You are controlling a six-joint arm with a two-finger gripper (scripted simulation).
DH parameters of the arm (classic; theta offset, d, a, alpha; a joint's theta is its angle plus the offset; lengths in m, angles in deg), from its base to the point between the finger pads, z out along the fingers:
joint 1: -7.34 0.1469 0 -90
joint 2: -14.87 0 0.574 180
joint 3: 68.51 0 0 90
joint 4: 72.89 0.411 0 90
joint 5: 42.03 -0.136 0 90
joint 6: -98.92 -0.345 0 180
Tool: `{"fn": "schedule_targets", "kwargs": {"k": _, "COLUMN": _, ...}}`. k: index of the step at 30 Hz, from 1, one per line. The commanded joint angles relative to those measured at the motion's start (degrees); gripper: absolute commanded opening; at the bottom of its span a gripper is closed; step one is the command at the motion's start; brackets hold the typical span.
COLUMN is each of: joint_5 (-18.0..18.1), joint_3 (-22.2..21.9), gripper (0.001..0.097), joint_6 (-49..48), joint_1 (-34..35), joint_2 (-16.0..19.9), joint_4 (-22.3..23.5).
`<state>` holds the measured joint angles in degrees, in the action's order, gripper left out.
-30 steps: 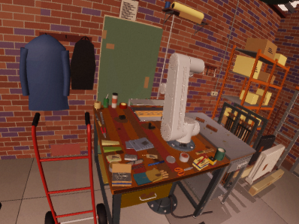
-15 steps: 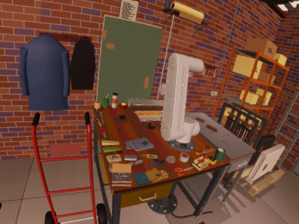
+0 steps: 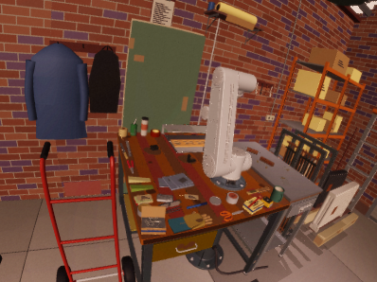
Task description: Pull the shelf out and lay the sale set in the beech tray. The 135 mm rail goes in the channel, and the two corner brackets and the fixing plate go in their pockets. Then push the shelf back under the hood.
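Observation:
The beech tray [image 3: 188,142] lies on the pulled-out shelf at the far end of the bench, in front of the grey hood [image 3: 184,128]. The white arm [image 3: 222,124] stands upright on its base at the bench's right side, and its upper part reaches back over the shelf. My gripper is hidden behind the arm, so I cannot tell whether it is open or closed or holds anything. A small dark part [image 3: 190,159] and another [image 3: 154,148] lie on the bench top near the tray. Small metal pieces [image 3: 164,198] lie among the clutter at the near end.
A red hand truck [image 3: 80,213] stands left of the bench. A grey side table [image 3: 279,175] adjoins the right, with orange shelving [image 3: 327,104] behind. Cups and tins [image 3: 139,127] line the far left corner; scissors [image 3: 227,215], tape rolls, a glove and booklets crowd the near edge.

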<state>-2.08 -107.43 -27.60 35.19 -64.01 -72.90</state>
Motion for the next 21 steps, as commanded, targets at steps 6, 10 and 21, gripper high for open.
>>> {"fn": "schedule_targets", "kwargs": {"k": 6, "joint_5": -0.05, "joint_3": 0.00, "gripper": 0.0205, "joint_6": 0.00, "joint_1": 0.00, "joint_2": 0.02, "joint_4": 0.00}}
{"fn": "schedule_targets", "kwargs": {"k": 10, "joint_5": -0.06, "joint_3": -0.01, "gripper": 0.0125, "joint_6": 0.00, "joint_1": 0.00, "joint_2": 0.03, "joint_4": 0.00}}
{"fn": "schedule_targets", "kwargs": {"k": 21, "joint_5": 1.02, "joint_3": 0.49, "gripper": 0.0080, "joint_6": 0.00, "joint_1": 0.00, "joint_2": -0.58, "joint_4": -0.01}}
